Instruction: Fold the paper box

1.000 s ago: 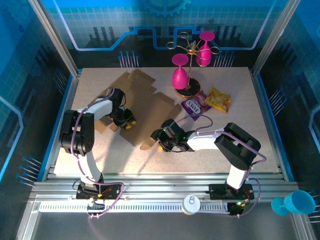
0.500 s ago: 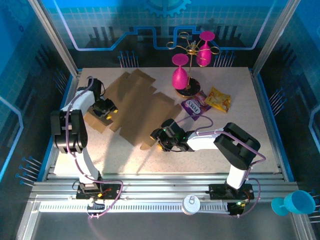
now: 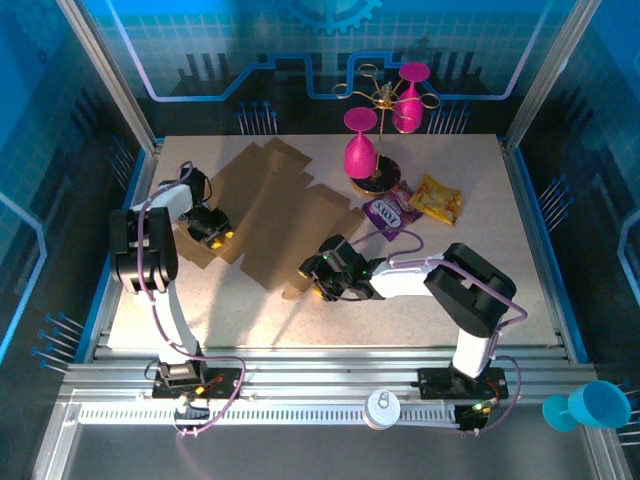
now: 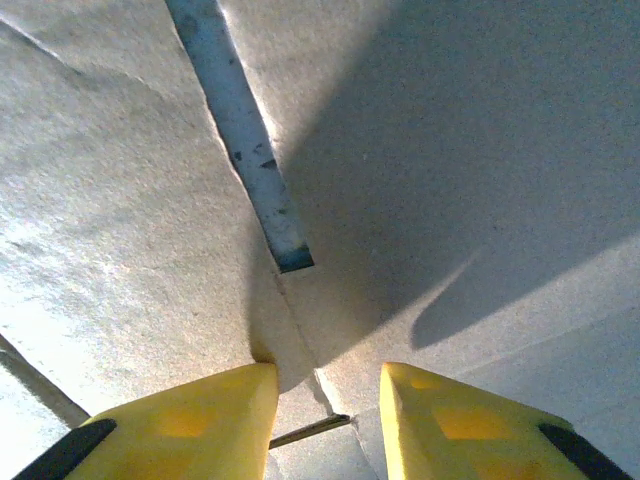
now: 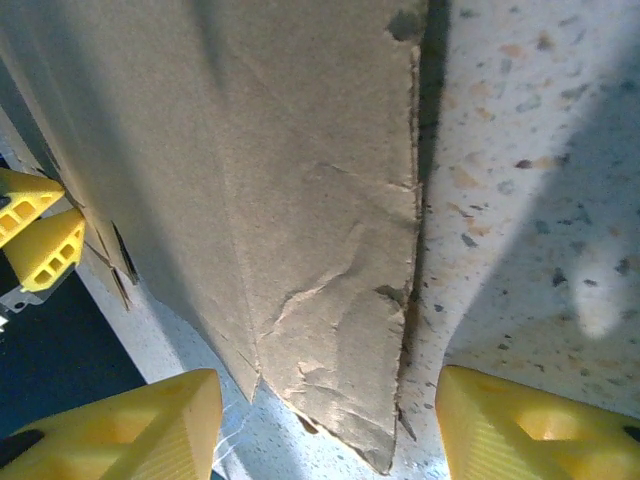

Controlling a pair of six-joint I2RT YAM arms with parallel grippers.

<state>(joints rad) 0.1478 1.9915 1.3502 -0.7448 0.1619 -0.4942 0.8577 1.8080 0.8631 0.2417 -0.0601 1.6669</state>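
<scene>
The paper box lies flat on the speckled table, left of centre. It is a brown, matte cut-out sheet with notched flaps, and its long axis runs diagonally from the near left to the far right. The left gripper hangs over the sheet's left flaps with its yellow jaws slightly apart above a crease. The right gripper has its jaws spread wide, straddling the wrinkled, tapering near flap.
</scene>
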